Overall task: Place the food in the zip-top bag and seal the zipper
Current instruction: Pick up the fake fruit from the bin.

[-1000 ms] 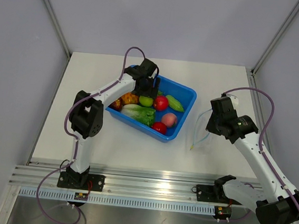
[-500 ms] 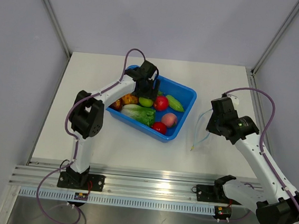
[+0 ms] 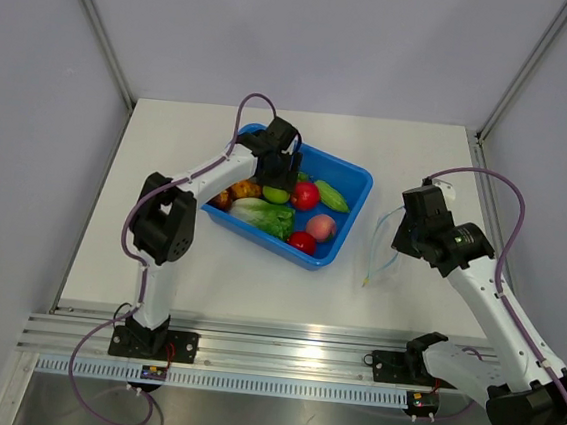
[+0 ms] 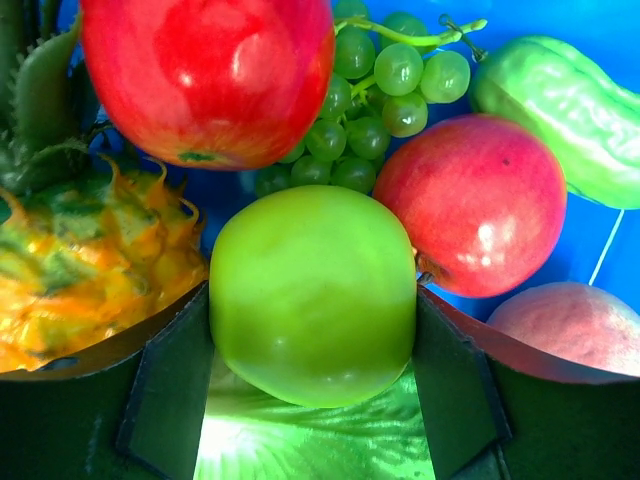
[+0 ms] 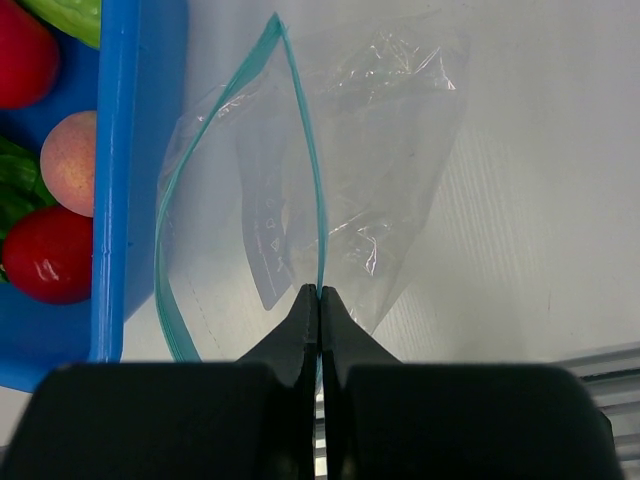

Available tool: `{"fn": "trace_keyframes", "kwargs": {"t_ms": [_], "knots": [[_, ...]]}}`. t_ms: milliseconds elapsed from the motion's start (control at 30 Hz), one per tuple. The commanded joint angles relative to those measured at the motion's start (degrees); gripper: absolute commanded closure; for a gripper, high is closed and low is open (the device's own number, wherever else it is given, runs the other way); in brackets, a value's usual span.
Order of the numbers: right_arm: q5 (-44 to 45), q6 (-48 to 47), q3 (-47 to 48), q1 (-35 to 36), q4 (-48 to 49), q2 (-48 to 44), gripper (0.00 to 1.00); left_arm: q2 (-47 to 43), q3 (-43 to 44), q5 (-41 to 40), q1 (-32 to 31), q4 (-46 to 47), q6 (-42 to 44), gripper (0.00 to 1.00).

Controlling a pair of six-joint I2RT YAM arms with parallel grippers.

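The blue tray (image 3: 353, 182) sits toward the back of the white worktop (image 3: 158, 261), and everything else is best placed against it. The left end effector (image 4: 312, 385) is down inside the tray near its far left corner, its two dark fingers (image 4: 170, 400) spread wide and pressed against opposite flanks of the green apple (image 4: 312, 290), which fills the gap between them. The apple rests on the lettuce (image 4: 310, 445) and has not left the tray. Crowded around it are a pineapple (image 4: 90, 270), a red apple (image 4: 205, 70), a bunch of green grapes (image 4: 375, 100), a second red fruit (image 4: 470, 205) touching the apple's side, a green pepper (image 4: 560, 110) and a pink peach (image 4: 575, 325).

Just outside the tray's right wall, the right end effector (image 5: 318, 300) has its jaws fully together, pinching one side of the teal zipper (image 5: 303, 140) of the zip-top bag (image 5: 390, 170). The bag's mouth gapes: the pinched strip runs straight, while the other lip bows out toward the tray wall. The clear, crinkled body lies away from the tray over bare worktop, and nothing is inside it.
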Motion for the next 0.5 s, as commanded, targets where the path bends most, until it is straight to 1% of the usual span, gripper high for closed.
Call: {"fn": "trace_keyframes", "kwargs": {"t_ms": [0, 67, 100, 167, 233, 300, 467], "knots": [[-1.01, 0.59, 0.03, -0.46, 0.20, -0.66, 1.00, -6.96, -0.01, -1.58, -0.27, -0.51, 0.39, 0.73], [-1.45, 0.68, 0.03, -0.37, 0.55, -0.40, 1.00, -9.16, 0.07, -1.05, -0.27, -0.78, 0.83, 0.80], [-1.80, 0.68, 0.03, -0.37, 0.99, -0.49, 1.00, -11.17, -0.10, -0.27, -0.27, -0.69, 1.44, 0.88], [-2.07, 0.68, -0.15, -0.46, 1.60, -0.31, 1.00, -12.50, -0.19, 0.88, -0.27, -0.86, 2.23, 0.93], [-2.33, 0.42, -0.15, -0.46, 2.31, -0.05, 1.00, -13.74, 0.33, 2.55, -0.27, -1.30, 3.02, 0.95], [-2.51, -0.11, 0.90, -0.37, 1.96, 1.18, 1.00, -14.79, 0.34, 4.30, -0.27, -1.66, 3.29, 1.00], [-3.12, -0.55, 3.72, -0.37, 1.69, 3.11, 1.00, -17.43, 0.16, 9.49, -0.44, -1.04, 3.99, 1.00]]}}
